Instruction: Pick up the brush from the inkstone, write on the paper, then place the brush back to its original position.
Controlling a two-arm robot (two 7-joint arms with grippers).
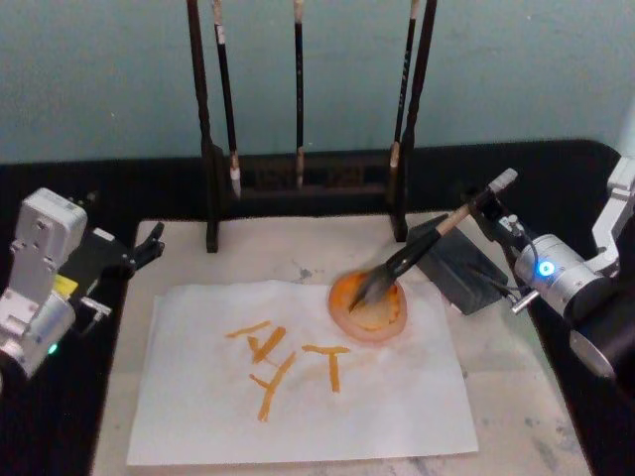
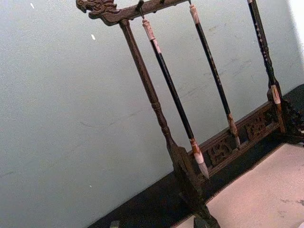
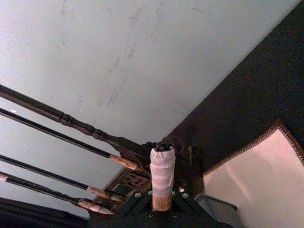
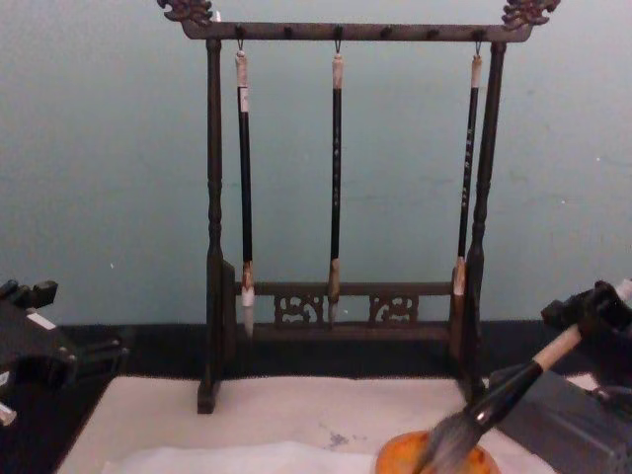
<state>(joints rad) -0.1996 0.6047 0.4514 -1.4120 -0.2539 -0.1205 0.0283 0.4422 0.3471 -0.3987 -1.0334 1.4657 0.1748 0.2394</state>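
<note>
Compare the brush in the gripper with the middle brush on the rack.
Build: the brush is thick, with a tan handle and big dark tuft; the middle brush is thin, black-handled, with a small pale tip.
Pose: the brush leans, tuft in the orange dish, held by the right gripper; the middle brush hangs straight from the rack.
Both point bristles down. The left gripper sits idle at the mat's left.

The left arm (image 1: 40, 268) wears boxy white-grey housings with a yellow label (image 1: 64, 287) and a small green light (image 1: 52, 348), ending in a black left tool (image 1: 151, 243); the right arm (image 1: 571, 288) has a silver cylindrical wrist, a glowing blue light (image 1: 546, 269), and a black right tool (image 1: 486, 203) with small silver screws.
</note>
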